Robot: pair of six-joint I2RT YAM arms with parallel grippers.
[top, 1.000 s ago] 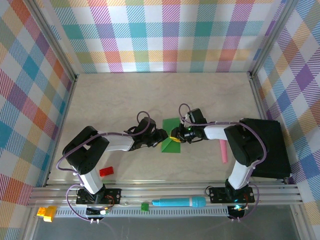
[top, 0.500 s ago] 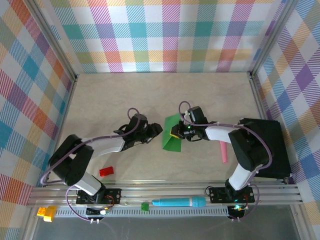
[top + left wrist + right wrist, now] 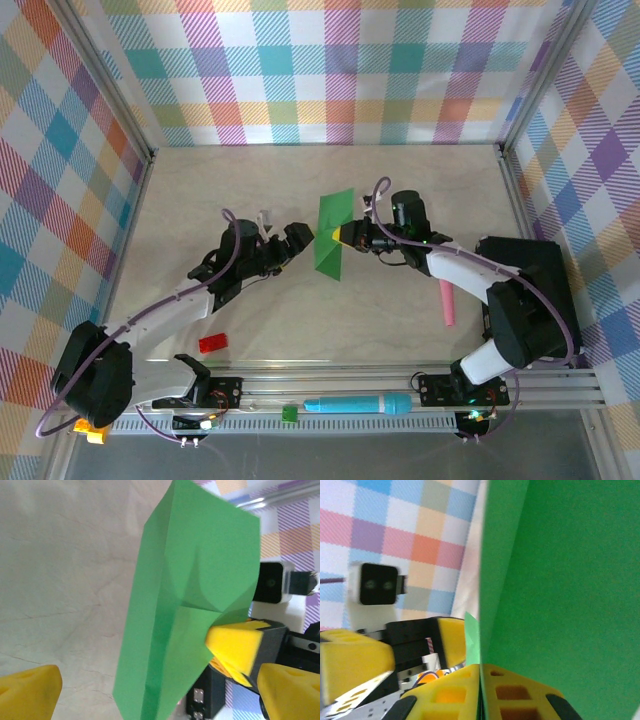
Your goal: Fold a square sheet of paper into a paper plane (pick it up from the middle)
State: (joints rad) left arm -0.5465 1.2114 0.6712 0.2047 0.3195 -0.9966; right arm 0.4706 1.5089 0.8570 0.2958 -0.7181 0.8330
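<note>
**Right jaws:** clamped together on the green paper sheet (image 3: 330, 238). My two yellow fingertips (image 3: 520, 696) meet on either side of its thin edge. From the top view the grip is on the sheet's right-hand edge, about halfway along its length.

**Left jaws:** wide apart and holding nothing. My fingertips (image 3: 31, 694) sit at the two lower corners of the left wrist view, with the sheet standing ahead between them and not touching either one. From above, these jaws are just left of the sheet and face it.

**Green paper sheet:** bright green, folded narrower than square. A long crease runs down it, and a shorter crease angles in to where my right fingertip pinches. It stands tilted on edge, long axis running away from my bases, over the middle of the worktop (image 3: 230, 180). I cannot tell whether its near end touches the surface.

**Other items, all well apart from the sheet:**
- pink marker (image 3: 447, 302), lying on the worktop by my right arm
- black box (image 3: 545, 300), at the right edge
- red block (image 3: 212, 343), near left
- teal marker (image 3: 357, 405), on the front rail
- small green block (image 3: 290, 412), just left of the teal marker
- yellow block (image 3: 92, 427), at the rail's left end
</note>
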